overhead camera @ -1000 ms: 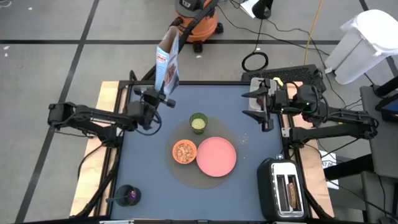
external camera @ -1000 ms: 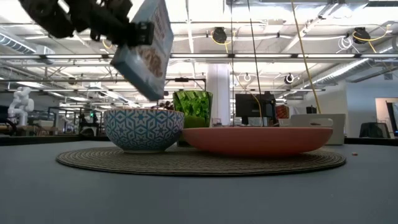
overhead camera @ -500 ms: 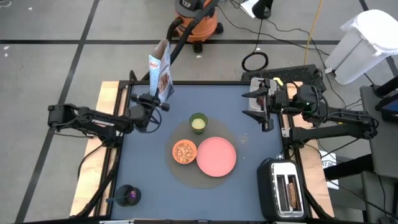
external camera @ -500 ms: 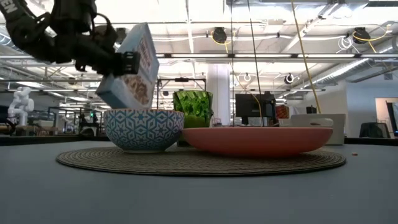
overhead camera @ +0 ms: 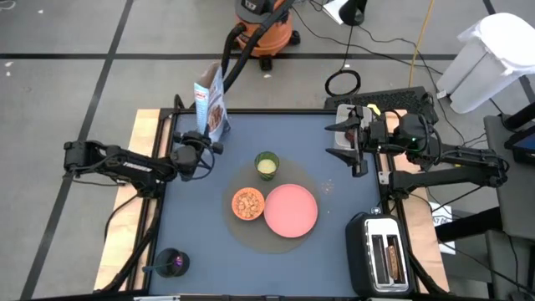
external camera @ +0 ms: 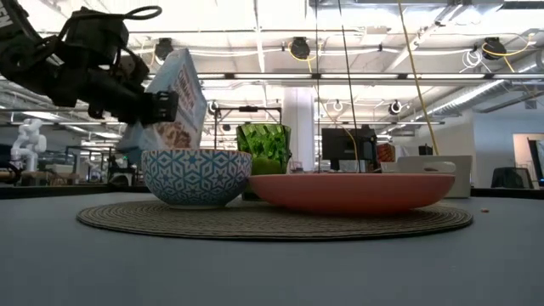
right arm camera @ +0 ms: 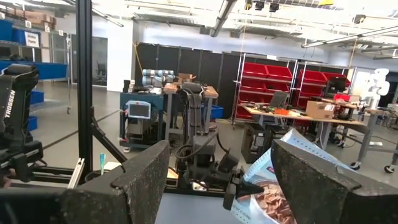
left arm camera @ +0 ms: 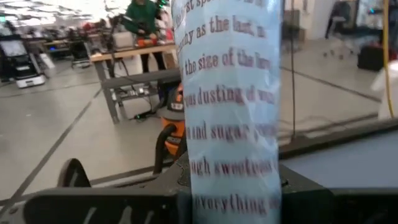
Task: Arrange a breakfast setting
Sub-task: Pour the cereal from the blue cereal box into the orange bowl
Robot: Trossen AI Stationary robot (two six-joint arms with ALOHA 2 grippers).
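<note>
My left gripper (overhead camera: 203,144) is shut on the blue cereal bag (overhead camera: 211,102) above the table's far left part, left of the green cup (overhead camera: 267,165); it also shows in the low view (external camera: 159,106). The small bowl (overhead camera: 248,203), orange inside with cereal and blue-patterned outside (external camera: 196,176), and the pink plate (overhead camera: 291,209) rest on a round woven mat (overhead camera: 328,189). My right gripper (overhead camera: 357,140) is open and empty at the table's far right. Toast slices stand in the toaster (overhead camera: 381,255). The spoon stands in a dark cup (overhead camera: 171,263) at the near left. My left gripper pinches the bag's lower part (left arm camera: 231,186) between its two fingers, across the bag's flat sides. The fingers come about level from the table's left. The bag stands nearly upright above the fingers (external camera: 177,93), lifted clear of the table.
A grey tray (overhead camera: 341,144) lies by my right gripper at the far right edge. The toaster stands at the near right corner. An orange shop vacuum (overhead camera: 263,25) stands on the floor beyond the far edge. Bare dark tabletop lies in front of the mat.
My left gripper has gone down and toward the table's left edge, away from the bowl, keeping hold of the cereal bag. The bag has turned only slightly and is still nearly upright.
</note>
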